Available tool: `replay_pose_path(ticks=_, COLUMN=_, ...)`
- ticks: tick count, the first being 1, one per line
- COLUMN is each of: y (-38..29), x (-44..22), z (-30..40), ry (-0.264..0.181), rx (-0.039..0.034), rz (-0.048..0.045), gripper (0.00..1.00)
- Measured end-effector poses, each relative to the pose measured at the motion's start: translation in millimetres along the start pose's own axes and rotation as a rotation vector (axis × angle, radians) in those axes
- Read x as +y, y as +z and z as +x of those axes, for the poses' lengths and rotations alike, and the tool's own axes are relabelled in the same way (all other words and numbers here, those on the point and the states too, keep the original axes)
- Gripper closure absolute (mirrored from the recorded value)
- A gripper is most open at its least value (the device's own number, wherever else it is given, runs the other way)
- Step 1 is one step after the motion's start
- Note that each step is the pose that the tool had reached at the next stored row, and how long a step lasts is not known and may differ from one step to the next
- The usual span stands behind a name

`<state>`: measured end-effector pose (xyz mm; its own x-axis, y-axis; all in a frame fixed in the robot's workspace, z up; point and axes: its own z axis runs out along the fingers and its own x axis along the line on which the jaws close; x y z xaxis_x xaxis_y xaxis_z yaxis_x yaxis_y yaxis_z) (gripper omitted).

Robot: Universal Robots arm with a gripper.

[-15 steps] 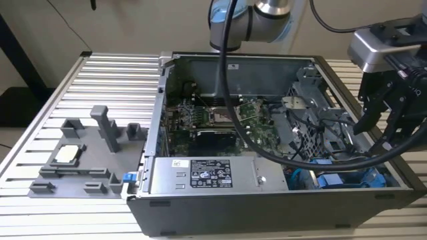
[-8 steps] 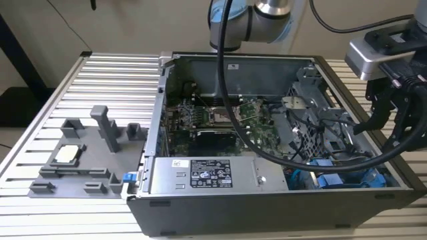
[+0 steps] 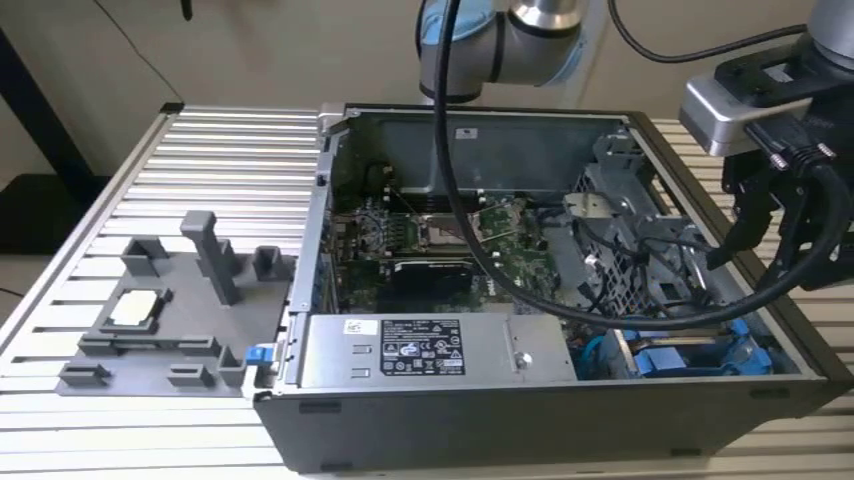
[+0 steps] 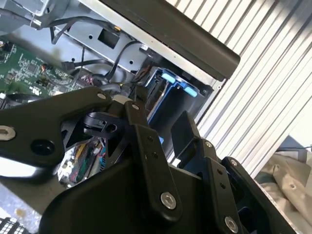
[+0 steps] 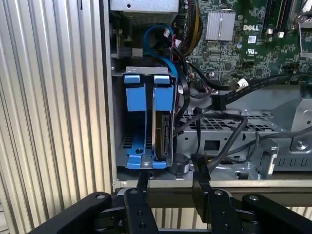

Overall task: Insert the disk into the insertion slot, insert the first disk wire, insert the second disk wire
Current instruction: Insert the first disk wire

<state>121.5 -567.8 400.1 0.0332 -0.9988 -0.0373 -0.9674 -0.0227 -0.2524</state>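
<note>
In the first wrist view the disk [image 5: 163,132] stands edge-on in its blue carrier inside the insertion slot [image 5: 119,146], a grey metal bay with blue fittings at the case's corner. Beside it a second blue carrier tab [image 5: 135,98] fronts an empty space. Loose black wires, one ending in a black plug [image 5: 218,102], lie next to the bay. My gripper [image 5: 170,175] hovers just outside the bay, open, with nothing between its fingers. In the exterior view the gripper [image 3: 774,245] hangs over the case's right wall, above the bay [image 3: 687,355]. In the second wrist view the black fingers [image 4: 141,114] stand before the blue bay [image 4: 171,82].
The open computer case [image 3: 534,420] lies on a slatted aluminium table [image 3: 227,160]. A grey power-supply box [image 3: 420,350] sits beside the bay, with a perforated cage [image 3: 627,250] and the green motherboard [image 3: 441,230] behind. A grey fixture [image 3: 174,310] stands at the exterior view's left.
</note>
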Motion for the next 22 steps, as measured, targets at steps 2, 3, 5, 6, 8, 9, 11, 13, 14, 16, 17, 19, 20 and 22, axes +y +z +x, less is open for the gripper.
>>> replay_pose_path(ticks=2, y=0.1, x=1.3, z=-1.9, ry=-0.017, rx=-0.0012, rz=-0.0007, gripper=0.51)
replay_pose_path(ticks=3, y=0.3, x=2.3, z=-2.9, ry=-0.022, rx=-0.0028, rz=-0.0007, gripper=0.51)
replay_pose_path(ticks=5, y=0.8, x=5.2, z=-5.8, ry=-0.025, rx=-0.0033, rz=-0.0006, gripper=0.51)
replay_pose_path(ticks=6, y=1.2, x=7.3, z=-7.2, ry=-0.026, rx=-0.0033, rz=-0.0004, gripper=0.51)
replay_pose_path(ticks=8, y=2.7, x=11.3, z=-10.0, ry=-0.026, rx=-0.0028, rz=0.0002, gripper=0.51)
replay_pose_path(ticks=9, y=3.9, x=12.5, z=-11.3, ry=-0.027, rx=-0.0026, rz=0.0007, gripper=0.51)
replay_pose_path(ticks=11, y=6.3, x=13.2, z=-13.6, ry=-0.029, rx=-0.0005, rz=0.0037, gripper=0.51)
replay_pose_path(ticks=13, y=7.8, x=13.5, z=-15.5, ry=-0.031, rx=0.0026, rz=0.0077, gripper=0.51)
replay_pose_path(ticks=14, y=8.3, x=13.5, z=-16.2, ry=-0.033, rx=0.0033, rz=0.0084, gripper=0.51)
replay_pose_path(ticks=16, y=8.8, x=13.5, z=-16.9, ry=-0.038, rx=0.0082, rz=0.0081, gripper=0.51)
replay_pose_path(ticks=17, y=9.1, x=13.4, z=-17.2, ry=-0.041, rx=0.0095, rz=0.008, gripper=0.51)
replay_pose_path(ticks=19, y=9.6, x=12.8, z=-17.4, ry=-0.045, rx=0.0095, rz=0.0079, gripper=0.51)
replay_pose_path(ticks=20, y=9.8, x=12.5, z=-17.5, ry=-0.047, rx=0.0093, rz=0.0078, gripper=0.51)
replay_pose_path(ticks=22, y=10.1, x=12.0, z=-17.6, ry=-0.049, rx=0.0089, rz=0.0078, gripper=0.51)
